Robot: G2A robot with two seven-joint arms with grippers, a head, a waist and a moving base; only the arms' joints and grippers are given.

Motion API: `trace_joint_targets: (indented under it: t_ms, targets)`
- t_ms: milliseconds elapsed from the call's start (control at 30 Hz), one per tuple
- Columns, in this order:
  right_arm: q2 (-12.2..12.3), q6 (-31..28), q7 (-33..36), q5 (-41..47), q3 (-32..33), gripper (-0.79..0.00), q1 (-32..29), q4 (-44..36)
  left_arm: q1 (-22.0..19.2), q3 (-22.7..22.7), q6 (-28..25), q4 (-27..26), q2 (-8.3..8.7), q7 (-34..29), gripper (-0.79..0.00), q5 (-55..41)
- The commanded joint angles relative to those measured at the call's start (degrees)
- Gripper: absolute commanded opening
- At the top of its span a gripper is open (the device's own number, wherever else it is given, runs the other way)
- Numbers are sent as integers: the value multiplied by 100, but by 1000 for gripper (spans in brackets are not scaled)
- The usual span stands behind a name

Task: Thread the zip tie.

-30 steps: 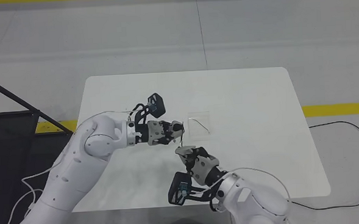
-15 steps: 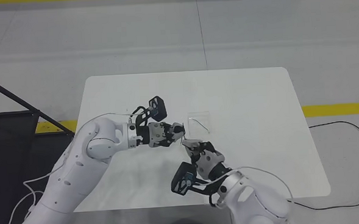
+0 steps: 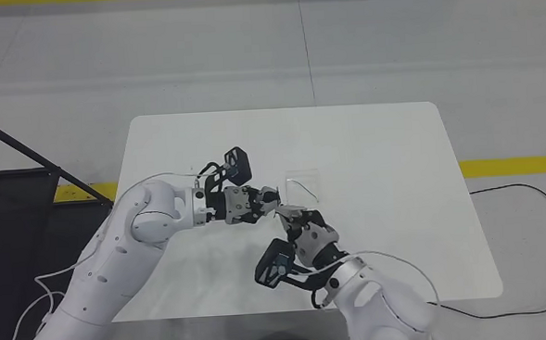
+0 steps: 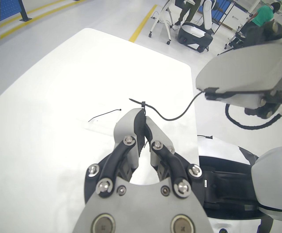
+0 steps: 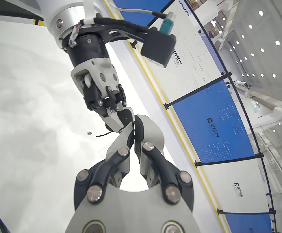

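The zip tie [image 4: 167, 119] is held in the air above the middle of the worktop [image 4: 55, 88]. The left pincer [image 4: 142, 114] is closed tight on it just below its head, and the right pincer [image 5: 134, 126] is clamped on the strap farther along. A short tip pokes out past the head, so the threading looks begun. What seems left is drawing the strap further through, though the loop's full course is hard to trace.

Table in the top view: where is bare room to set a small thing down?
Free: the right half of the table, past the spare zip tie, and the far left corner. Crowded: the near middle, where left gripper and right gripper meet.
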Motion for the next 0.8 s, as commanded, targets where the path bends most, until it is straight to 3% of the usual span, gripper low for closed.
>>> trace_joint_targets:
  t_ms: [0,267,467,767]
  targets:
    - [-3,259,-64,-28,5,-785,-44,-12,-8,6,4,10,3,-7,-785,-18]
    - [-7,1055,-457,-50,47,-785,-237,-1,-65,86,-17,26,10,-127,-785,-32]
    - [-16,1175,-427,-169,4,-785,-229,89,-117,164,-72,46,10,-184,-785,-15]
    - [-37,468,-41,-503,-289,-785,38,260,-83,119,-88,49,32,-54,-785,-105]
